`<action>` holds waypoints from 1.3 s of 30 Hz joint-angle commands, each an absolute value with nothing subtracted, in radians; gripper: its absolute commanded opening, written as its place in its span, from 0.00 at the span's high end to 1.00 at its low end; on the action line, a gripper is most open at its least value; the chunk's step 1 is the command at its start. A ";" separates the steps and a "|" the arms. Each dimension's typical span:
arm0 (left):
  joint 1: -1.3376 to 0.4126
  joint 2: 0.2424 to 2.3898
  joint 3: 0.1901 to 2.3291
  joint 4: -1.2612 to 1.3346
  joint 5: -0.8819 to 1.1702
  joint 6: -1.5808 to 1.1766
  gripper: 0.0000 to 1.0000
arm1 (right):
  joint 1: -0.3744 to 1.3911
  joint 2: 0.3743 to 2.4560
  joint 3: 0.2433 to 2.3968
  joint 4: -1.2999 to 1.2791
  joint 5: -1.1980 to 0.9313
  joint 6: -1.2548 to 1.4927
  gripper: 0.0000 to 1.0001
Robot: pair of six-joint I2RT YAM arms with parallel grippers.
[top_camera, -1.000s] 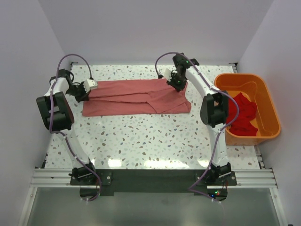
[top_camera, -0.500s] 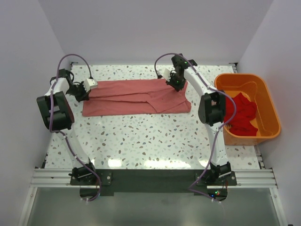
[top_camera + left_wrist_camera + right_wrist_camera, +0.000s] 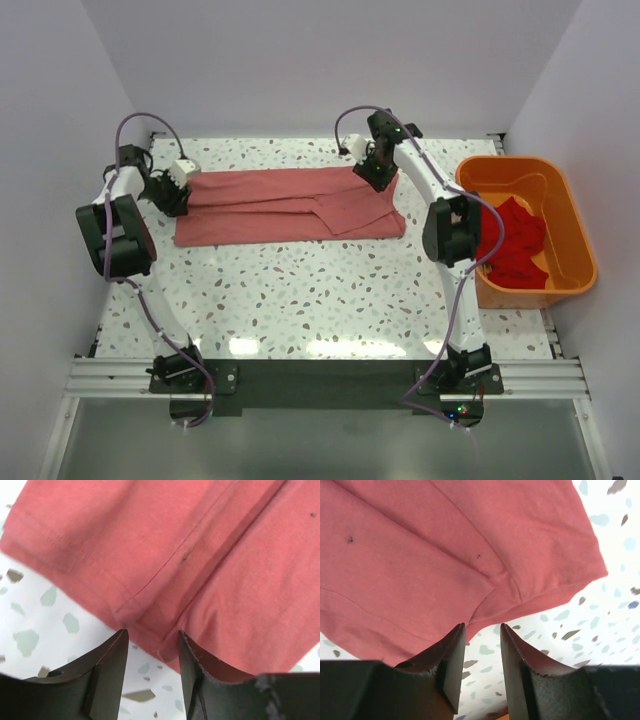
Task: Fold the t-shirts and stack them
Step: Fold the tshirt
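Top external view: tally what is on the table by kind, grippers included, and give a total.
Dusty-red t-shirt: 1
Orange bin: 1
Red cloth heap in the bin: 1 (number of pieces cannot be told)
Grippers: 2, left gripper and right gripper
Total: 5

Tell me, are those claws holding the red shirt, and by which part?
Nothing is held. The left gripper and right gripper stand open at the t-shirt's edges, with nothing between their fingers.
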State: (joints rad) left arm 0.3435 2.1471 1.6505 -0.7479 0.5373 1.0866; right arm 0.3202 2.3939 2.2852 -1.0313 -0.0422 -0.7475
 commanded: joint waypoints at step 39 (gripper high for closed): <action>0.419 1.809 1.085 -0.710 0.314 0.736 0.65 | 0.213 2.046 1.660 -1.150 -0.193 -0.394 1.00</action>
State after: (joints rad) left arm 0.3912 1.8332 1.1488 -0.5812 0.4068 0.6857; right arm 0.2173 2.1490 1.6806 -1.0870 -0.1761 -0.3683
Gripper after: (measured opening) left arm 0.343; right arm 0.012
